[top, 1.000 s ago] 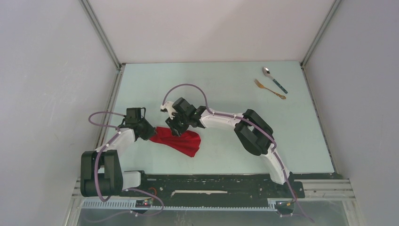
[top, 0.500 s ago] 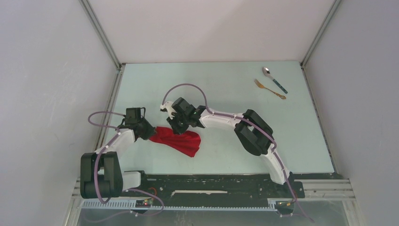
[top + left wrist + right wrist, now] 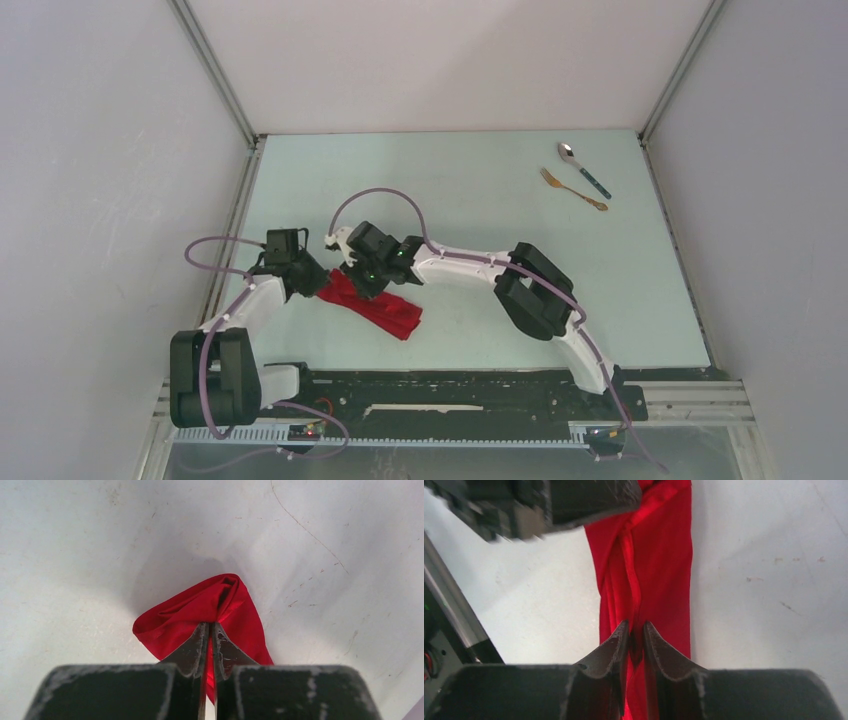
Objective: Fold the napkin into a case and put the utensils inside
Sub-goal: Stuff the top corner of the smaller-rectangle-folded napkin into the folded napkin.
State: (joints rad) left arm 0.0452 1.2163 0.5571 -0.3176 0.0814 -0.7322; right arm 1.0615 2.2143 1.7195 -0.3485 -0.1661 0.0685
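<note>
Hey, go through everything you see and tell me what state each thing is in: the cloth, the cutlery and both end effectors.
napkin: bunched into a narrow crumpled strip, not a flat case, pinched at two places.
left end effector: shut on the napkin.
right end effector: shut on the napkin.
spoon: lying flat at the far right, untouched.
fork: lying flat beside the spoon, outside the napkin.

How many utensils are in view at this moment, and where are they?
2. The teal-handled spoon lies near the far right corner of the table. The gold fork lies just left of it. Both are well away from the red napkin, whose folds could hide something small.
</note>
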